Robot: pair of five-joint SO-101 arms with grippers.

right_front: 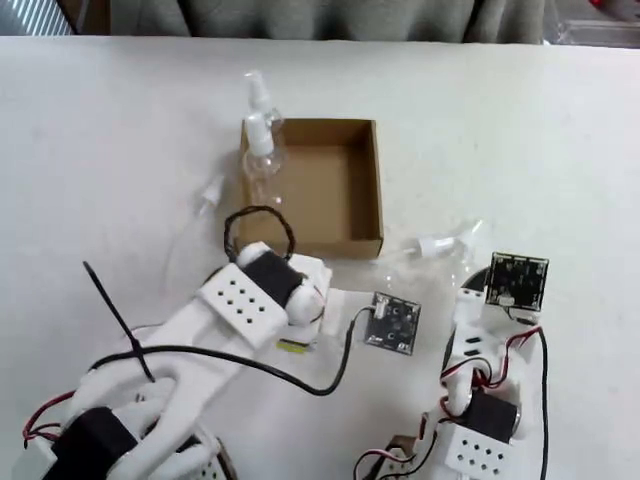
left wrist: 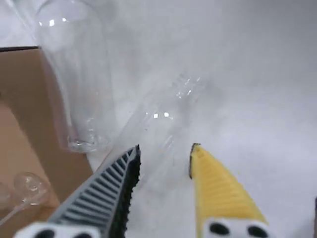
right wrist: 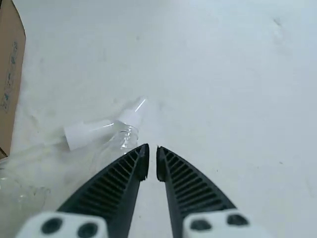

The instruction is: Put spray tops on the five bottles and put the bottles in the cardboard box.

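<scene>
High view: the brown cardboard box (right_front: 330,190) sits ahead of both arms, with clear spray-topped bottles (right_front: 262,140) upright at its wall.

Left wrist view: the grey-and-yellow left claw (left wrist: 163,153) gapes wide, and a clear plastic bottle (left wrist: 163,116) lies on its side right at the tips.

Right wrist view: the black right claw (right wrist: 148,158) is pinched to a sliver and grips nothing. A clear bottle with a white spray top (right wrist: 116,134) lies just ahead, beside one tip.

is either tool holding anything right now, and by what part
Nothing is held. The left tool stands open astride a lying clear bottle; the right tool is shut, empty.
</scene>
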